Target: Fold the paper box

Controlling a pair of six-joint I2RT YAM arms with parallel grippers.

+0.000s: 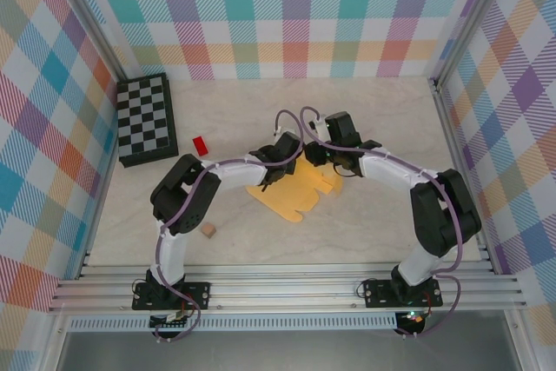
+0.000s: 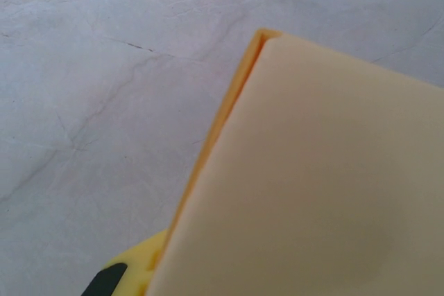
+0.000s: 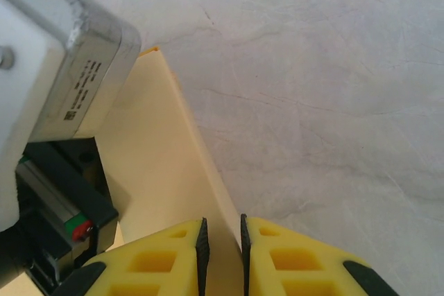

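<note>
Pale marbled table (image 1: 261,245) fills a booth with checked walls, and the paper box (image 1: 295,197) lies near its middle, between the two arms. It is a yellow-orange die-cut sheet, notched along its right side and partly flat.

In the left wrist view, one panel (image 2: 312,171) stands up doubled along a crease. The left gripper (image 1: 271,173) is pressed together on that panel, with one yellow finger (image 2: 128,272) showing beside it.

The right gripper (image 3: 222,240) has its pads drawn in either side of the card's long edge (image 3: 159,164), and it appears to be pinching it.

The card looks light, thin and springy. It will probably bend at its scored lines but buckle or slip if gripped mid-panel, so holds near creases and flap edges seem safest.

A red block (image 1: 201,145), a tan cube (image 1: 208,230) and a chessboard (image 1: 148,119) sit apart to the left.
</note>
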